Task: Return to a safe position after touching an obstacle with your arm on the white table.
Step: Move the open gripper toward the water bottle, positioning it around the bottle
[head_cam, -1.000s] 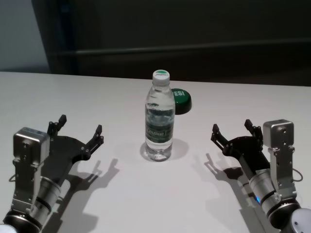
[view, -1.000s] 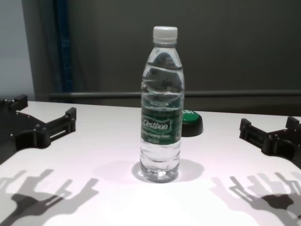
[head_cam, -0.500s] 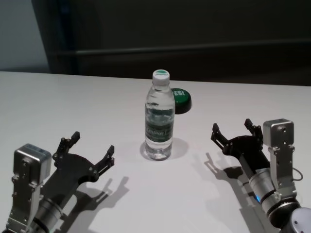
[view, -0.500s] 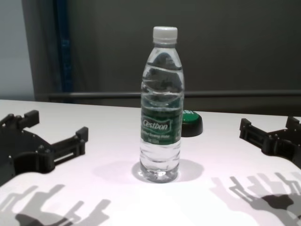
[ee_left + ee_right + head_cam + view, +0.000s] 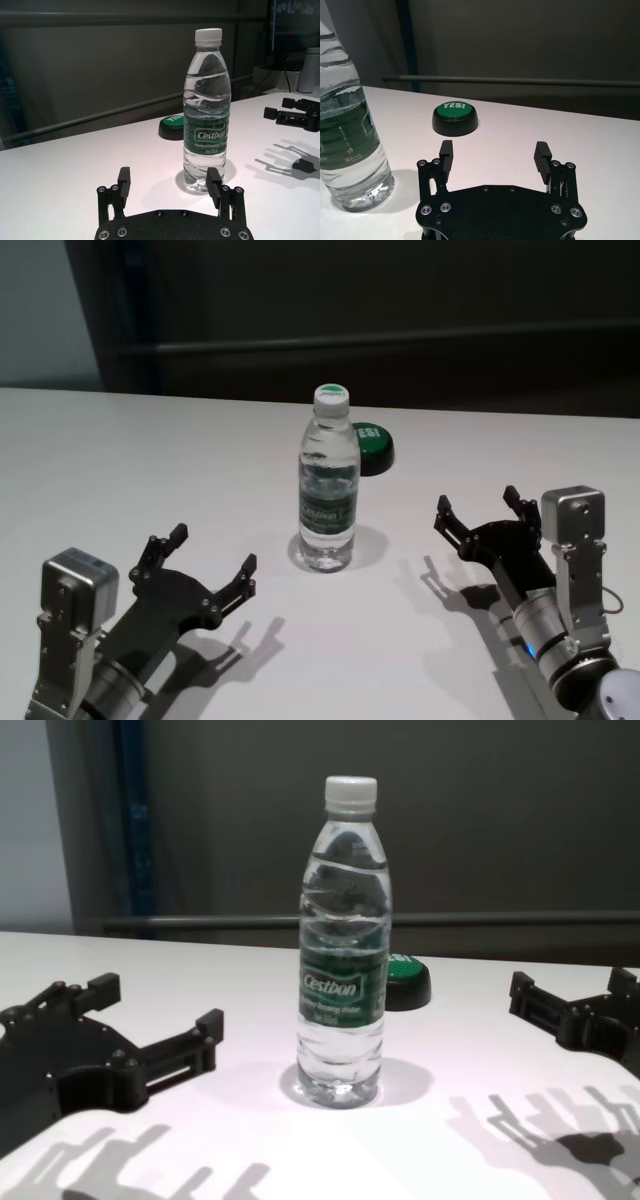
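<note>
In the chest view the bottle hides most of the green button; the right gripper is cut by the picture's edge; in the right wrist view the bottle's cap and one side run off the picture.

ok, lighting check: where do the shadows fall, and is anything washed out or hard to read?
Head view: both gripper shadows fall toward the robot, hard-edged, left gripper and right gripper both open. Chest view: multiple overlapping finger shadows on the white table, so several lights; bottle label readable. Right wrist view: green button sharp, "YES!" legible. Backgrounds dark throughout.
</note>
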